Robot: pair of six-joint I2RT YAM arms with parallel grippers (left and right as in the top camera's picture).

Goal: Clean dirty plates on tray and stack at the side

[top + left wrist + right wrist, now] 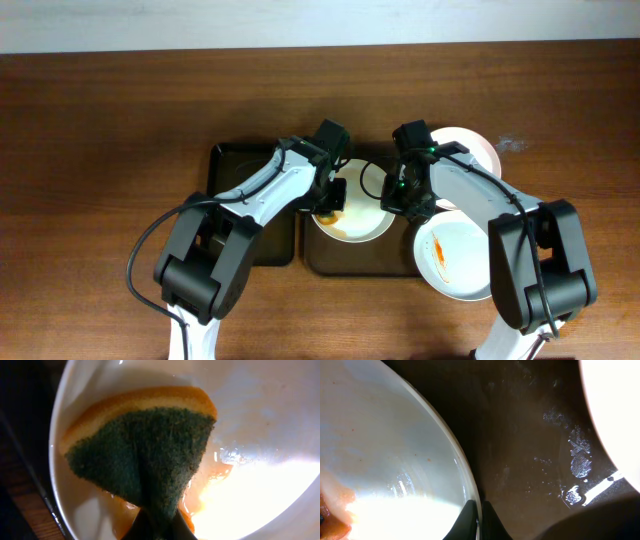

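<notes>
One coarse green sponge presses a glossy round plate.

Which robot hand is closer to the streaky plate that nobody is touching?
Right. The right gripper pinches the rim of the middle plate on the side facing the streaked plate; the left gripper, holding a sponge, is across that plate, farther off.

- Tray: largely covered; only a bare strip shows at 6 o'clock.
- Far plate: its 9 o'clock side is hidden behind the right arm.
- Left hand: cut by the bottom edge; only dark tips show, pinching the sponge.
- Right hand: cut the same way at 6 o'clock.
- Middle plate: cropped in both wrist views, with its 5 o'clock area lost in glare.
</notes>
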